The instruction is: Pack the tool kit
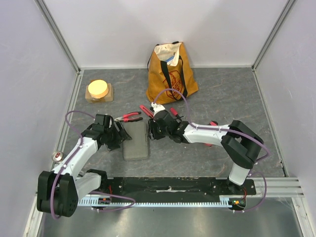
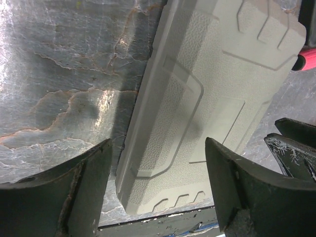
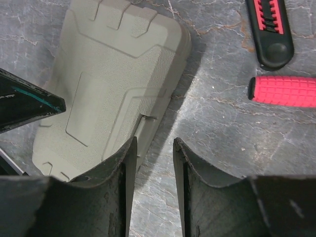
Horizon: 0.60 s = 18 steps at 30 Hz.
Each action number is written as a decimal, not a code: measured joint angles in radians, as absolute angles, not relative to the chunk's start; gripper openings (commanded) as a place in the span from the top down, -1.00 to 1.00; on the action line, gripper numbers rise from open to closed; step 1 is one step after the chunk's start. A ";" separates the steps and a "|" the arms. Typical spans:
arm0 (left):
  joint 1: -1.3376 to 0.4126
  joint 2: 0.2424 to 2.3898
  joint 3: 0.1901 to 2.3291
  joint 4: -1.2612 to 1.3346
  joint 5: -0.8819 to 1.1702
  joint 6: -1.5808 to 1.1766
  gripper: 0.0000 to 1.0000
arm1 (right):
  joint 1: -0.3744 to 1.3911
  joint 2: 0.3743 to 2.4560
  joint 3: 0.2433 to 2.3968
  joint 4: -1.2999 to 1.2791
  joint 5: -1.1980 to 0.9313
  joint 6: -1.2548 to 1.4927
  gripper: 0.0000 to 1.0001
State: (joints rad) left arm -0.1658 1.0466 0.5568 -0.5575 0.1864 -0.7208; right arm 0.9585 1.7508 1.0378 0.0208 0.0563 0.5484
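Observation:
The grey tool case point(image 1: 136, 140) lies shut and flat at the table's middle. My left gripper point(image 1: 118, 136) is at its left edge, and in the left wrist view the gripper point(image 2: 158, 143) is wide open over the case point(image 2: 212, 84) near its front corner. My right gripper point(image 1: 152, 129) is at the case's right edge. In the right wrist view the gripper point(image 3: 154, 140) is narrowly open and empty, right beside the long side of the case point(image 3: 108, 74). Red pliers point(image 1: 128, 117) lie behind the case. A black-and-red knife point(image 3: 269, 24) and a red handle point(image 3: 284, 91) lie loose to the right.
A mustard tote bag point(image 1: 170, 71) stands at the back centre. A round yellow-topped block point(image 1: 98, 90) sits at the back left. More red tools point(image 1: 145, 110) lie behind the right gripper. The black base rail point(image 1: 168, 190) runs along the near edge. Walls enclose three sides.

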 measured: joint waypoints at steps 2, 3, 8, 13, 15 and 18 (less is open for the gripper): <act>-0.166 1.064 0.558 -0.549 0.186 -0.720 -0.42 | 0.958 1.764 1.047 0.025 0.048 0.552 0.21; -0.166 1.070 0.558 -0.547 0.186 -0.720 -0.37 | 0.958 1.771 1.051 0.027 0.044 0.554 0.24; -0.166 1.077 0.558 -0.545 0.182 -0.720 -0.26 | 0.958 1.802 1.076 0.030 0.028 0.557 0.36; -0.166 1.077 0.558 -0.544 0.175 -0.720 -0.19 | 0.958 1.821 1.085 0.030 0.020 0.559 0.39; -0.166 1.077 0.558 -0.543 0.175 -0.720 -0.18 | 0.958 1.824 1.089 0.029 0.018 0.559 0.41; -0.166 1.078 0.558 -0.542 0.177 -0.719 -0.13 | 0.958 1.834 1.102 0.024 0.014 0.561 0.42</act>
State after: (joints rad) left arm -0.1658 1.0779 0.5579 -0.5423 0.1772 -0.7193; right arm 0.9585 1.8343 1.1023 0.0238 0.0143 0.5606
